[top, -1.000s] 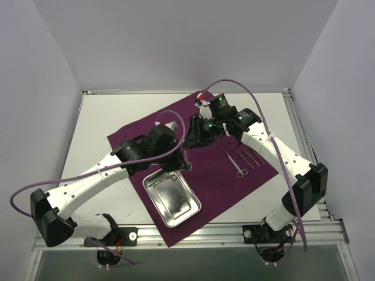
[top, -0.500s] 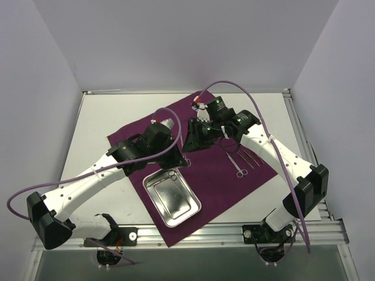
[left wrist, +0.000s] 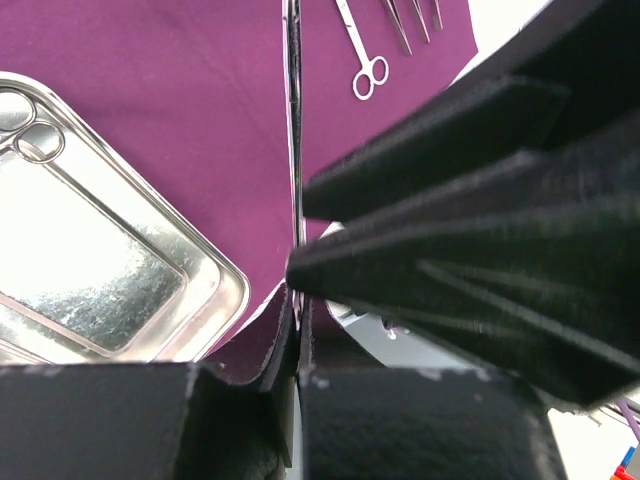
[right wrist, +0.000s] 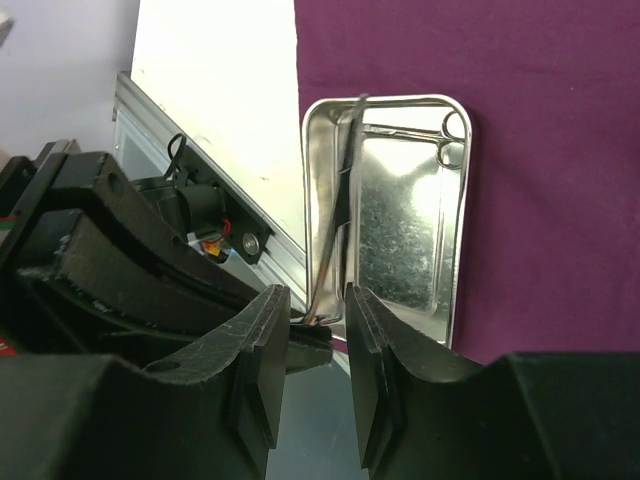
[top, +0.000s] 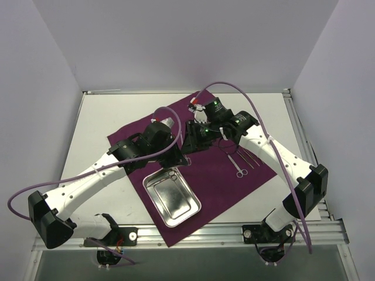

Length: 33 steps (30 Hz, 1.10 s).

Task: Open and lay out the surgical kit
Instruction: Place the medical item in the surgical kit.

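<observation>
One ring-handled instrument is seen in the steel tray, which is set on the purple cloth at lower centre. A thin instrument is clamped by the left end effector just above the tray. It is straddled by the right end effector, jaws apart; a grip there cannot be told. Both arms are bent inward over the cloth.

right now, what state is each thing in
cloth: unfolded, spread flat
tray: upright on cloth, holding ringed instrument
laid-out instruments: flat on cloth, side by side
thin instrument: lifted, gripped by left tool
left tool: shut on thin instrument
right tool: open, fingers either side of thin instrument
</observation>
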{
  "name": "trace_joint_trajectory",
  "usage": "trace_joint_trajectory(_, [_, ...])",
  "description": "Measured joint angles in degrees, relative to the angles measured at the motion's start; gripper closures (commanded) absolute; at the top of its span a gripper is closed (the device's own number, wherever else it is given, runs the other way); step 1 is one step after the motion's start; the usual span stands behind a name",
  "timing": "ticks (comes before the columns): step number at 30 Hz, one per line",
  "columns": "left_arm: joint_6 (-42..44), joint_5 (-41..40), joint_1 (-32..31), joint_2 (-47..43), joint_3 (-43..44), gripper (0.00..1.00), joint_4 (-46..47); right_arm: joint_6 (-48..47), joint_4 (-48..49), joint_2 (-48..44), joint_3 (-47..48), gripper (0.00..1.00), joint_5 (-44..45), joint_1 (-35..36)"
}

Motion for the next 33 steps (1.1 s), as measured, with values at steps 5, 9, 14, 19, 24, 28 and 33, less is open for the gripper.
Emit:
trace_joint_trajectory(5, [0.02, 0.46, 0.35, 0.28, 0.00, 0.98, 0.00, -0.11, 0.11, 0.00, 0.61, 0.70, 0.02, 0.31])
trace_joint_trajectory(9, [0.00, 0.63, 0.50, 0.28, 0.00, 0.98, 0.07, -0.13, 0.37, 0.00, 0.61, 0.70, -0.17, 0.31])
trace_joint_trajectory(14, [0.00, 0.70, 0.61, 0.28, 0.00, 0.98, 0.15, -0.35, 0.42, 0.04, 0.61, 0.71, -0.61, 0.31])
trace_joint_trajectory(19, [0.00, 0.72, 0.61, 0.28, 0.00, 0.98, 0.37, -0.55, 0.48, 0.46, 0.61, 0.71, -0.98, 0.31])
trace_joint_trajectory(24, [-0.04, 0.70, 0.61, 0.28, 0.00, 0.98, 0.42, -0.87, 0.13, 0.63, 1.14, 0.68, -0.39, 0.31])
trace_joint_trajectory(28, [-0.13, 0.70, 0.74, 0.00, 0.00, 0.98, 0.42, -1.66, -0.92, 0.61, 2.71, 0.66, 1.73, 0.31])
trace_joint_trajectory(33, [-0.20, 0.70, 1.01, -0.57, -0.04, 0.98, 0.46, -2.29, -1.55, 0.61, 3.08, 0.65, 2.67, 0.31])
